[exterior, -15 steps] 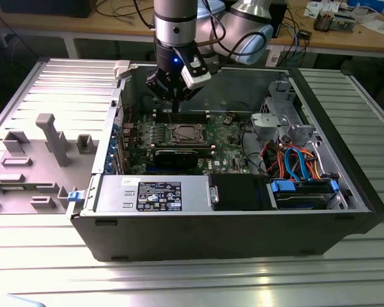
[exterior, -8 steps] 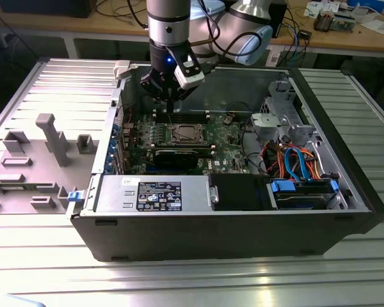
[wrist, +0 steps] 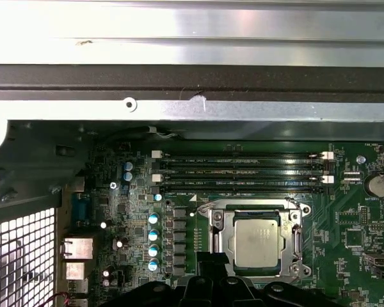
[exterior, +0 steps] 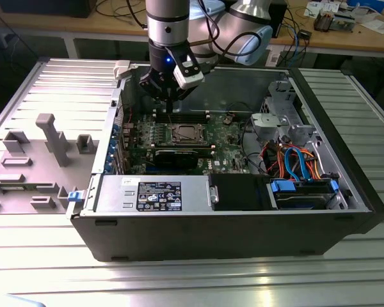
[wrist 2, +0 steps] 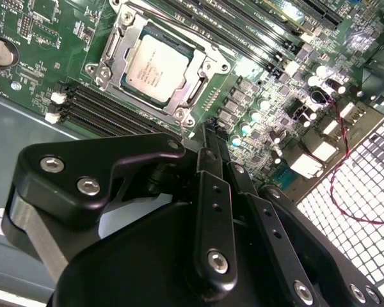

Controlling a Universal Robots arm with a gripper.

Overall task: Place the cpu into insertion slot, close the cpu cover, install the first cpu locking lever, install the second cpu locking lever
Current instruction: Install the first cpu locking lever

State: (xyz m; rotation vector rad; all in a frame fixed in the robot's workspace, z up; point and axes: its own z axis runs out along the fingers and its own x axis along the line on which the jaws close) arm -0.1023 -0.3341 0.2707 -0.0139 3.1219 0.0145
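Observation:
The cpu (wrist 2: 155,67) lies flat in the insertion slot (exterior: 184,134) on the green board, its silver top showing (wrist: 257,245). Around the chip's edges sits the cpu cover (wrist 2: 201,71), a silver frame lying down flat (wrist: 223,238). My gripper (exterior: 171,110) hangs inside the open computer case, just behind the slot and a little above the board. In both wrist views the black fingertips (wrist 2: 208,135) are pressed together with nothing between them, beside the slot's edge (wrist: 211,258). I cannot tell how the locking levers stand.
Long black memory slots (wrist: 240,167) run next to the socket. A black graphics card (exterior: 176,157), a power supply (exterior: 157,194) and a drive cage with coloured cables (exterior: 294,160) fill the case. The case walls (exterior: 211,233) surround it. A grey fixture plate (exterior: 45,153) lies at the exterior view's left.

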